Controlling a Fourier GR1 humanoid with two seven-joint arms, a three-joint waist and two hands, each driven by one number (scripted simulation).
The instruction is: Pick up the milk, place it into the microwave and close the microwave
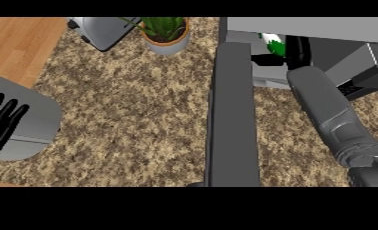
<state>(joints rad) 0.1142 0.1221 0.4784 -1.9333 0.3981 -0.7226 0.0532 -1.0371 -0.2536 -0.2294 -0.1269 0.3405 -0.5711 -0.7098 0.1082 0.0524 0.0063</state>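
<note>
Right hand [293,56] reached into the microwave [310,26], black fingers open beside the milk [275,44]; carton mostly hidden, only a white and green patch showed just left of the hand. Milk sat inside the cavity, near its left wall; whether resting on the floor or lifted could not be told. Right forearm [328,109] ran from lower right up into the opening. Door [235,114] stood wide open, seen edge-on as a dark slab running down from the cavity's left side to the lower edge. Left hand [10,116] showed at the left edge, fingers straight and pointing up, grasping nothing, resting against its grey forearm [33,124]. Speckled brown counter [133,124] spread between the two arms. Potted plant [166,31] stood at top centre, just left of the door's upper end. Toaster [107,30] lay just left of the plant. Wooden strip [26,44] filled the upper left corner.
</note>
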